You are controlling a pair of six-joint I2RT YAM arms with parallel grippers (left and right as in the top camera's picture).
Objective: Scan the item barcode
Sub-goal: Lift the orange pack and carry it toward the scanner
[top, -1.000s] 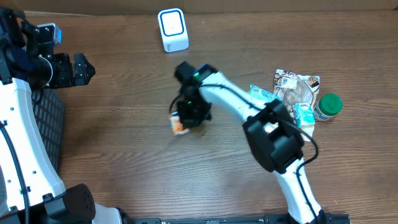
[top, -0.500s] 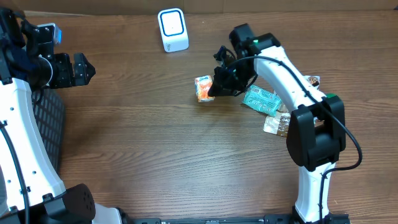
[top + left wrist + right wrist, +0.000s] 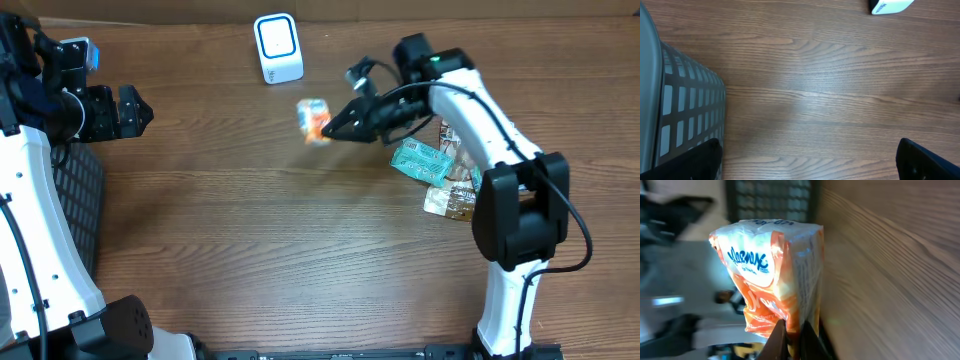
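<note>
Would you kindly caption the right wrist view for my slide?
Right pincer pinches an orange plastic packet near the wooden table.

White arm links, black joints and fingers, thin black cables.

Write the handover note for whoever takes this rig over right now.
Left end effector: open, empty, beside the basket at the table's left.
Right end effector: shut on the orange packet, held near the white scanner, in front of it and to one side.
Done: packet picked up.
Left: face its barcode to the scanner; no barcode is visible on it in any view. Other packets lie in a pile at the right.
</note>
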